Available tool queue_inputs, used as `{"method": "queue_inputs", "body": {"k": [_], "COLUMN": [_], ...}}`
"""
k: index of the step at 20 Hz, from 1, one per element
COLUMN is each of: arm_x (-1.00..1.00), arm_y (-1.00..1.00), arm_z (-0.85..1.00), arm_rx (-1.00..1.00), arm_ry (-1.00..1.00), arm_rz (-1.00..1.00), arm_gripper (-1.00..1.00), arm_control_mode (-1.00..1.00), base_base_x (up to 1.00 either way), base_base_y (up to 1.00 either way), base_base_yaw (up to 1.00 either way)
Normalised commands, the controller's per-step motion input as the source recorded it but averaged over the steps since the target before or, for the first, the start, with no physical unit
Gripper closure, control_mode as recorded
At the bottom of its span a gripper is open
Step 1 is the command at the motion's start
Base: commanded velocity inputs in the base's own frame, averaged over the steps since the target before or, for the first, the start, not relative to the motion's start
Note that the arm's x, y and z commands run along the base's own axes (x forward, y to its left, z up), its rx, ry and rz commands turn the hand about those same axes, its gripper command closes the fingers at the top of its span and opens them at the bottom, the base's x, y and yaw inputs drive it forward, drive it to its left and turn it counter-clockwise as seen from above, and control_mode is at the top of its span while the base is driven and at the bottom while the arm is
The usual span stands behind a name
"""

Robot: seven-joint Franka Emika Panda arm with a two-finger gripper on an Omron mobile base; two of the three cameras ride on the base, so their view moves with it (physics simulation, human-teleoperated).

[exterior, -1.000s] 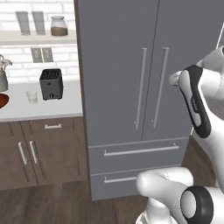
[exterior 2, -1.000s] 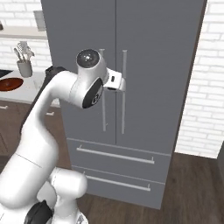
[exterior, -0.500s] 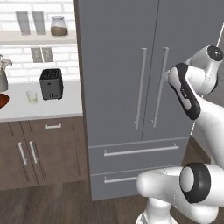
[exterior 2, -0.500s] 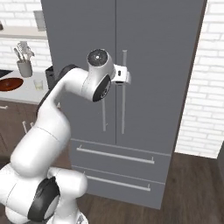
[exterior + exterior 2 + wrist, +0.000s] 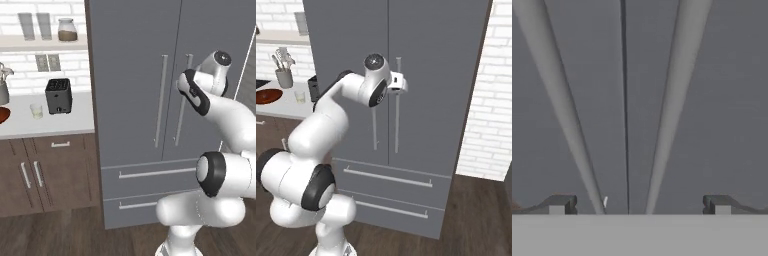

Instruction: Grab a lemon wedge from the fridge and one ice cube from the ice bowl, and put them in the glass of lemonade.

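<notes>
The fridge point(image 5: 130, 60) is the tall grey double-door cabinet, both doors shut, with two vertical silver bar handles point(image 5: 397, 125) at the centre seam. My gripper point(image 5: 401, 84) is open, up against the upper part of the handles. In the hand view the gripper point(image 5: 639, 205) faces the door seam, and both handles point(image 5: 672, 100) run up between its dark fingertips point(image 5: 559, 204). The glass of lemonade point(image 5: 36, 111) stands on the counter left of the fridge, beside the black toaster point(image 5: 58, 95). The wooden ice bowl point(image 5: 268, 95) lies further left. The lemon wedge and ice cube are out of view.
Two fridge drawers point(image 5: 150, 172) sit under the doors. Brown cupboards point(image 5: 45, 170) carry the white counter. A grey utensil cup point(image 5: 284, 77) stands behind the bowl. A shelf point(image 5: 40, 42) above holds two tall glasses and a jar. A white brick wall point(image 5: 491, 100) flanks the fridge's right side.
The arm has stretched forward, carrying the hand closer to the fridge doors and up to the handles. The gripper stays open. The doors remain shut.
</notes>
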Motion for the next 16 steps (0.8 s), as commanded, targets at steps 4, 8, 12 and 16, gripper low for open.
{"method": "queue_inputs", "body": {"k": [4,8,12,16], "arm_x": [0.41,0.06,0.08,0.03], "arm_y": [-0.12,-0.27,-0.20,-0.02], "arm_z": [-0.03,0.00,-0.07,-0.36], "arm_rx": [0.00,0.01,0.00,0.00], "arm_ry": [0.20,0.05,0.00,0.00], "arm_rz": [-0.09,-0.08,-0.03,0.00], "arm_gripper": [-1.00,-1.00,-1.00,-1.00], "arm_control_mode": [-1.00,-1.00,-1.00,-1.00], "base_base_x": [0.00,0.00,0.00,0.00], "base_base_y": [0.00,0.00,0.00,0.00], "base_base_yaw": [0.00,0.00,0.00,0.00]}}
